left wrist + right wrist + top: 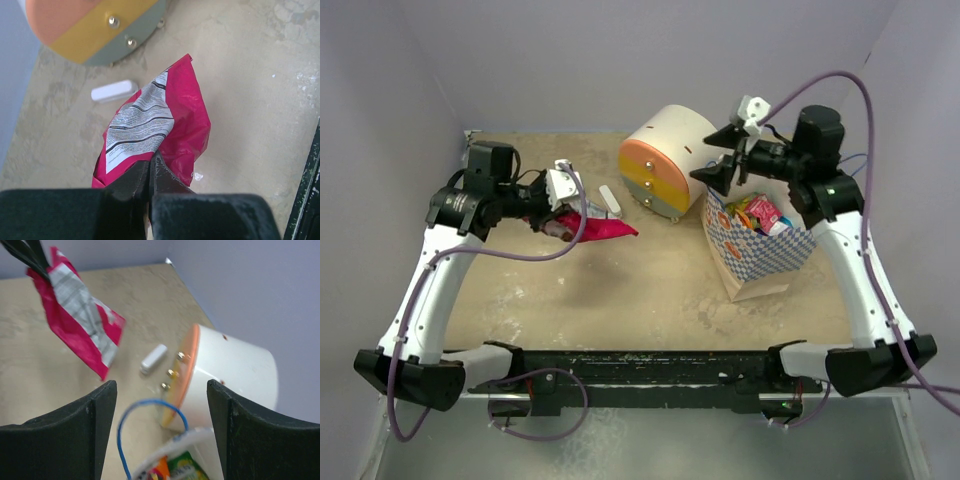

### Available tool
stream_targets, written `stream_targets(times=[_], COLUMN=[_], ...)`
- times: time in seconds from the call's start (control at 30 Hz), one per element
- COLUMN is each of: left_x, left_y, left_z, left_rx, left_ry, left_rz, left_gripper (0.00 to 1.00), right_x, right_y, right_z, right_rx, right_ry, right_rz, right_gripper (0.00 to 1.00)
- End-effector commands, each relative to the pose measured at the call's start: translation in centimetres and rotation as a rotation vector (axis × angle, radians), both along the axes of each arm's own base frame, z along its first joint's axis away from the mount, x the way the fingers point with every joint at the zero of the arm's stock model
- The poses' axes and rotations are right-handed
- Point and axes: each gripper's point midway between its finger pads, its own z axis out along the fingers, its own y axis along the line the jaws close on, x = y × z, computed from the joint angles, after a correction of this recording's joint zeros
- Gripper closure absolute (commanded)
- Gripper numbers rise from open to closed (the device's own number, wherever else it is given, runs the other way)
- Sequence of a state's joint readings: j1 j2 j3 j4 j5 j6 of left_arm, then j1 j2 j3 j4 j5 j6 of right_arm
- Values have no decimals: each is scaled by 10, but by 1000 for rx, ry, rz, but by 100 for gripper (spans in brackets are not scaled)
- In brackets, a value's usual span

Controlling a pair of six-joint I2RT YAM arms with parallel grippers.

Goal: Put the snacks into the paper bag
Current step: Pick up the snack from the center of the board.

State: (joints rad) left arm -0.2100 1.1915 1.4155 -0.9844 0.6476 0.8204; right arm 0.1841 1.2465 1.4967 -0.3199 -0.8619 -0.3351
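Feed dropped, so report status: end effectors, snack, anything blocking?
Left end effector shut on pink snack packet, held off table. Right end effector open over paper bag rim. Round drawer unit stands between packet and bag.

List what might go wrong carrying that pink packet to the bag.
The left jaws pinch the pink packet only at its edge; it may slip.
The round drawer unit stands beside the path to the paper bag; the dangling packet could catch on it.
The right jaws hang open by the bag's mouth; the arms might collide.
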Motion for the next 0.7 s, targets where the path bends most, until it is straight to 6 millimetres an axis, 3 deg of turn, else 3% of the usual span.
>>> stream_targets(times=[0.0,0.3,0.47,0.67], left_x=[5,23,31,17], left_y=[-34,-71,-80,-89], left_z=[46,102,119,130], left_rx=[-92,-386,-528,-622], left_ry=[-73,11,121,239], left_rz=[-110,-58,48,52], left_gripper=[100,100,100,100], right_x=[-22,-26,-26,-18], right_y=[54,112,128,140], right_z=[28,3,-16,-42], right_rx=[66,-6,-60,-126], right_ry=[-18,22,32,28], right_rz=[211,291,271,243], right_gripper=[26,23,21,20])
